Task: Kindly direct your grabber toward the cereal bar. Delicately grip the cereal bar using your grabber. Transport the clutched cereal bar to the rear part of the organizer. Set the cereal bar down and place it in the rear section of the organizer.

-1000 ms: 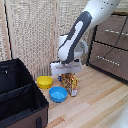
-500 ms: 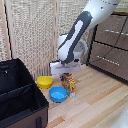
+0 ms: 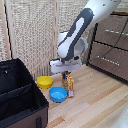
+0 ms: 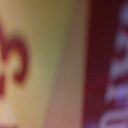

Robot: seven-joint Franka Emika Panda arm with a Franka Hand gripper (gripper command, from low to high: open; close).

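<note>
The cereal bar [image 3: 69,85], a yellow-orange box with red and dark patches, stands on end right under my gripper [image 3: 66,76]. Its top end is between the dark fingers below the white housing. The gripper looks shut on it, and the lower end is close to the wooden floor. The wrist view is filled by the bar's blurred print [image 4: 45,60], very close to the camera. The black fabric organizer [image 3: 20,95] with inner dividers stands on the exterior view's left, apart from the gripper.
A yellow bowl [image 3: 44,82] and a blue bowl [image 3: 58,94] sit between the organizer and the bar, the blue one almost touching the bar. A dark wooden drawer cabinet [image 3: 110,47] stands at the exterior view's right. A wicker screen is behind.
The gripper has closed on the cereal bar, and the bar has turned. The arm and the cereal bar stay in nearly the same place beside the bowls.
</note>
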